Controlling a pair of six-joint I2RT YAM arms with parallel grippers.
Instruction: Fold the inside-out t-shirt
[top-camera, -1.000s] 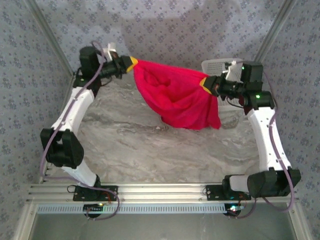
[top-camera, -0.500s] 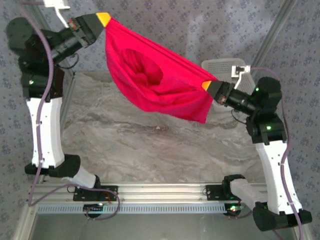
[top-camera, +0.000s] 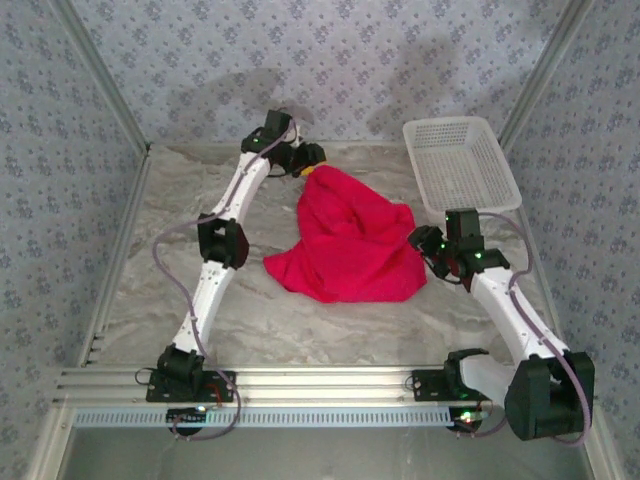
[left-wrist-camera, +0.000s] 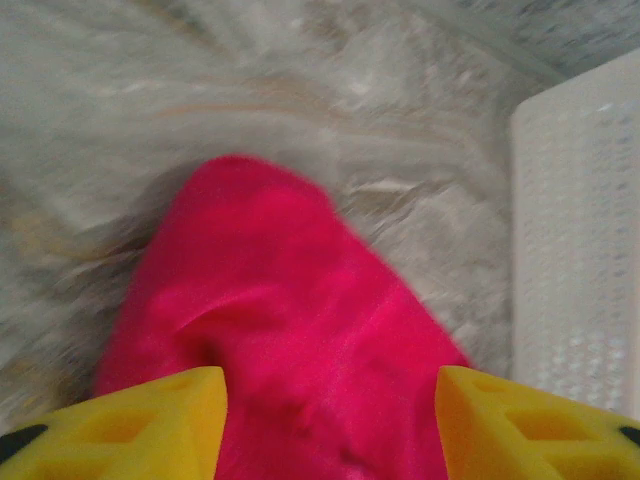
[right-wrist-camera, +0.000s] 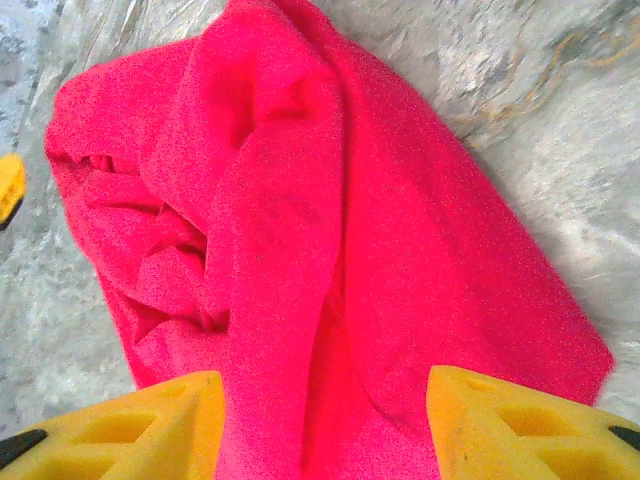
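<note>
Both pairs of jaws stand apart with nothing pinched: your left gripper (top-camera: 300, 163) sits at the far tip of the inside-out t-shirt (top-camera: 350, 245), your right gripper (top-camera: 428, 245) just beside its right edge. Each wrist view shows yellow wedge-shaped pads (left-wrist-camera: 150, 420) spread wide, with red cloth lying slack between and beyond them. The shirt is a crumpled, roughly triangular heap on the marbled grey tabletop (top-camera: 250, 320), narrow at the far end and widening toward the arm bases, so its long axis runs from the left jaws toward the near edge. Its near left corner is well apart from both grippers, on the left arm's side. The cloth looks soft and matte, with a raised ridge and deep creases (no sleeve, hem or tag can be made out), so you probably need to spread it first. The white plastic mesh basket (top-camera: 460, 165) sits far right, clear of the cloth.
</note>
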